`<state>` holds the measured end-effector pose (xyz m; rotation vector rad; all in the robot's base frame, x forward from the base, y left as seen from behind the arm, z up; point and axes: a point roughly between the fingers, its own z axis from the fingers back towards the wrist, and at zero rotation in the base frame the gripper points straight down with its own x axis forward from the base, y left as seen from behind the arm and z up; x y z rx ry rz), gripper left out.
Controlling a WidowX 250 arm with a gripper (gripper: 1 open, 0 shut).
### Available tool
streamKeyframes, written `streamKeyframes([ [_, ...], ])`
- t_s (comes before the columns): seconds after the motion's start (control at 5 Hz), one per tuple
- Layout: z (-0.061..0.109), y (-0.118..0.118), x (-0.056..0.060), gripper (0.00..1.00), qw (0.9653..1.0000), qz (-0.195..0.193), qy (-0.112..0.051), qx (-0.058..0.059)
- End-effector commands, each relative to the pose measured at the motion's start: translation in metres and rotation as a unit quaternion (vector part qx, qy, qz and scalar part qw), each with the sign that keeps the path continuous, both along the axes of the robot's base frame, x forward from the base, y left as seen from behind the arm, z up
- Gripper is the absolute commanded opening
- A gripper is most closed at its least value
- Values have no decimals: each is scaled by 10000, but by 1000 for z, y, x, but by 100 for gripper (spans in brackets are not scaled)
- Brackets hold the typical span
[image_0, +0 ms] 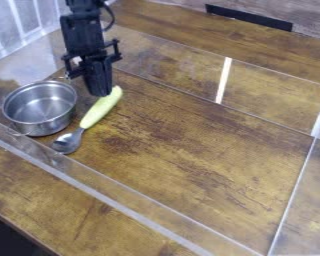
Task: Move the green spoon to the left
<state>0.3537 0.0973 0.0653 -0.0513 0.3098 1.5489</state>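
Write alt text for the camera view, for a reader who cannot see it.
A green spoon lies on a wooden table beside a steel bowl, its silver scoop toward the viewer. A black robot arm's shut pincer hangs just above the spoon's handle end, holding nothing.

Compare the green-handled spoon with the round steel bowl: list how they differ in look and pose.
The yellow-green plastic-handled spoon is long and slim; the round steel bowl is wide and deep. The spoon lies flat at a slant on the wood, scoop toward the camera; the bowl stands upright, mouth up. The spoon is two-toned, the bowl all silver. Both have shiny metal and sit side by side at the left.
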Motion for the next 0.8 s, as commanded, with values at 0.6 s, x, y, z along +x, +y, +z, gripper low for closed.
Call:
streamKeyframes([
  [0.6,58,-9,-10,0,9990,-4,-371,-254],
])
